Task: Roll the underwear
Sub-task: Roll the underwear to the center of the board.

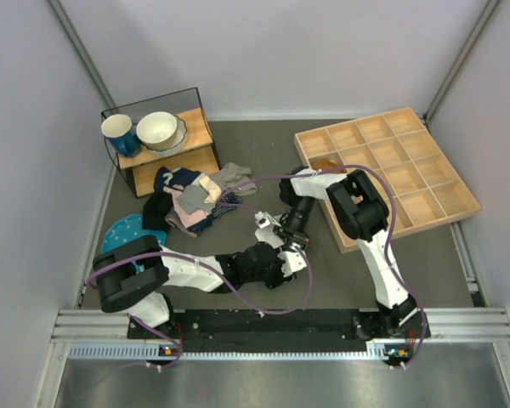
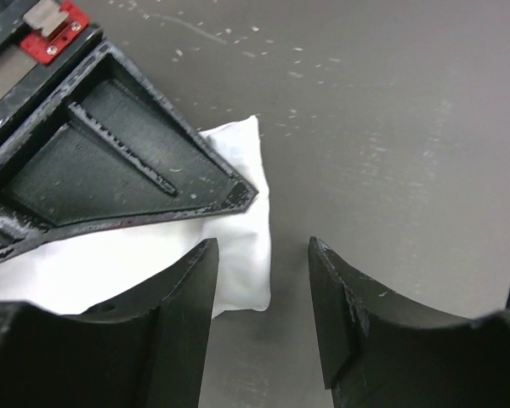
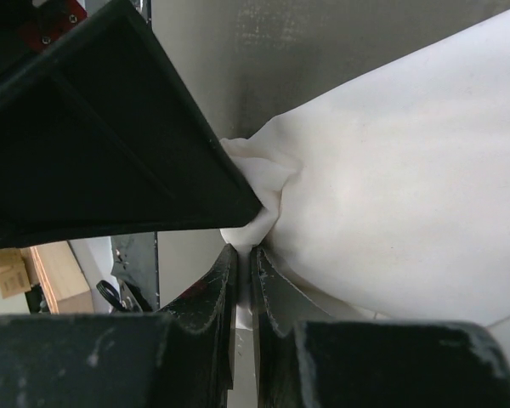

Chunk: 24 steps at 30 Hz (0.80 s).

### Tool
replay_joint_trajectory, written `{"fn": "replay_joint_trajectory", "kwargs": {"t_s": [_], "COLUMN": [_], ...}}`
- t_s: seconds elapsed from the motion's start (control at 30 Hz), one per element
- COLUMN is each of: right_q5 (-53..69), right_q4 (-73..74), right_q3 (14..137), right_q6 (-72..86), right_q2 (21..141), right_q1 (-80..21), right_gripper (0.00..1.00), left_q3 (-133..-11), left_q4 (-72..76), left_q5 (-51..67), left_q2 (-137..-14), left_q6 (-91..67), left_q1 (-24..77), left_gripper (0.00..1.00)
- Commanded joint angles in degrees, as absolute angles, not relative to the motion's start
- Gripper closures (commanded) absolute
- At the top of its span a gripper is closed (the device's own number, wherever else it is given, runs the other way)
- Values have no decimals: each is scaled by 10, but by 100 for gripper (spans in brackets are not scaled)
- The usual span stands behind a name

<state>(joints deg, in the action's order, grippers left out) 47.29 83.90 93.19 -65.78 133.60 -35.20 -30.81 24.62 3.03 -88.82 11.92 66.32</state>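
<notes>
The white underwear [image 2: 238,212] lies bunched on the dark table; it also shows in the right wrist view [image 3: 391,187] and as a small white patch in the top view [image 1: 294,257]. My right gripper [image 3: 245,259] is shut on a gathered edge of it, mid-table in the top view [image 1: 282,240]. My left gripper [image 2: 263,289] is open and empty just above the table, its left finger [image 2: 183,297] over the cloth's right edge, its right finger over bare table. It sits right beside the right gripper in the top view [image 1: 276,257]. Most of the underwear is hidden under both grippers.
A pile of mixed clothes [image 1: 191,200] lies at the back left, with a blue dotted cloth [image 1: 123,231] nearer. A wire shelf [image 1: 157,161] holds a blue cup [image 1: 119,133] and a bowl [image 1: 157,129]. A wooden compartment tray [image 1: 391,161] stands at the right.
</notes>
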Motion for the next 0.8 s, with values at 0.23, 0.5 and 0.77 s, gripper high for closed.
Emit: {"fn": "replay_joint_trajectory", "kwargs": {"t_s": [0.23, 0.5, 0.77], "right_q5": [463, 482, 511], "right_q4": [865, 853, 809], "right_q3": [943, 940, 947], "right_q6": [-679, -675, -648], "right_q2": [1339, 1313, 1233], "right_q1": [-344, -339, -281], "right_gripper": [94, 83, 66], "left_q3": [-319, -330, -299], "left_q4": [230, 206, 225], "left_q5": [-46, -3, 175], "left_q2": [-895, -914, -903], "left_q6": [92, 55, -40], "left_q1": [665, 656, 565], "left_gripper": [52, 100, 100]}}
